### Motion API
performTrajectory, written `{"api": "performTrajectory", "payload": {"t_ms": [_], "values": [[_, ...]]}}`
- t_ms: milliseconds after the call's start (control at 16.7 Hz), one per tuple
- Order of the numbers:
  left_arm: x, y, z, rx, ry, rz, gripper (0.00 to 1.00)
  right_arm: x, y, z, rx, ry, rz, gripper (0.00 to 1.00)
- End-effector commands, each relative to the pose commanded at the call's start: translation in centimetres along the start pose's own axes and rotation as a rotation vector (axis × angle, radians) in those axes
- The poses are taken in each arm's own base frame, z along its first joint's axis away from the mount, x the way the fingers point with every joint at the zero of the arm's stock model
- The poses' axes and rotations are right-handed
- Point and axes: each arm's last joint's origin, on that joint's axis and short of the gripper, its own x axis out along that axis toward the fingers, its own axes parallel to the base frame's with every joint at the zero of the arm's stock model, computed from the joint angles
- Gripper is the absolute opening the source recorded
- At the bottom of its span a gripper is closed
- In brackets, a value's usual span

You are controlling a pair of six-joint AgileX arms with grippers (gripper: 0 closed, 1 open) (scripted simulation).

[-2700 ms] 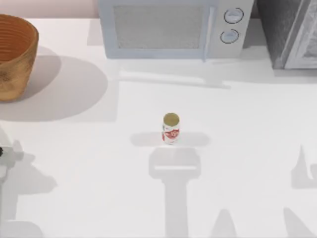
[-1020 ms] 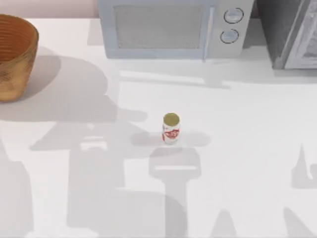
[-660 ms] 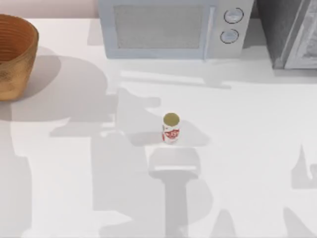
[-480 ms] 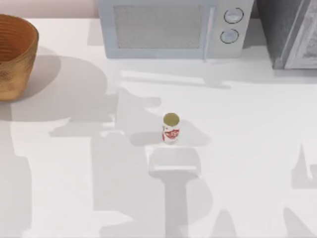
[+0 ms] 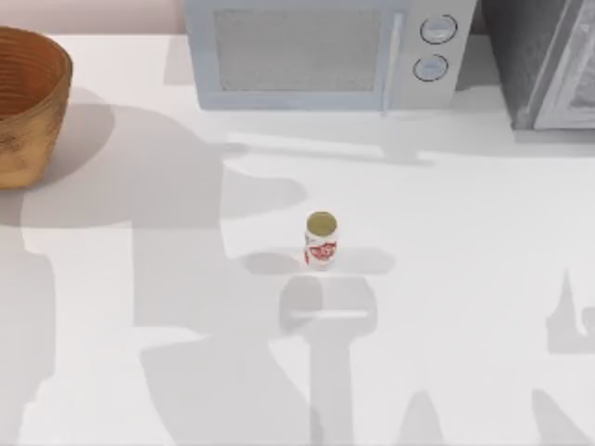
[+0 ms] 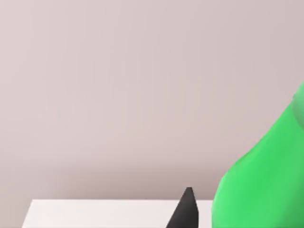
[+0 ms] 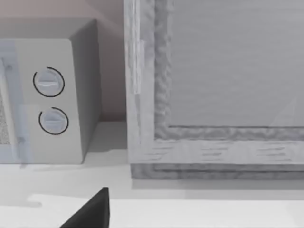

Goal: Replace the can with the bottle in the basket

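The can (image 5: 321, 239), red-and-white with an olive-gold top, stands upright alone in the middle of the white table. The orange-brown wicker basket (image 5: 28, 102) sits at the table's far left back corner; its inside is cut off by the picture edge. In the left wrist view a bright green rounded bottle (image 6: 266, 185) hangs close to the camera beside a black fingertip (image 6: 186, 209); my left gripper (image 6: 204, 211) is shut on it, raised and facing the wall. A dark part of my right gripper (image 7: 92, 211) points toward the back right corner.
A pale microwave (image 5: 325, 51) with two dials stands along the back edge, also seen as the microwave (image 7: 47, 99) in the right wrist view. A grey cabinet (image 5: 548, 60) fills the back right corner. Broad arm shadows lie over the table's left and front.
The left arm's shadow has spread and shifted across the table's left and middle. A bit of the arm at the left edge is gone. The can and basket have not moved.
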Motion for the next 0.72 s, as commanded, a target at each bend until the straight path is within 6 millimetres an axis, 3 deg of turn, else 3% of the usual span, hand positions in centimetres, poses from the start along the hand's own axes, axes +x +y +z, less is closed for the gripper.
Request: {"api": "performTrajectory", "payload": {"t_ms": [300, 720], "values": [[0.36, -0.24, -0.08, 0.002, -0.004, -0.002, 0.00, 0.00, 0.00, 0.00, 0.000, 0.000, 0.000, 1.00], [0.36, -0.24, -0.08, 0.002, -0.004, -0.002, 0.53, 0.00, 0.00, 0.00, 0.000, 0.000, 0.000, 1.00]]}}
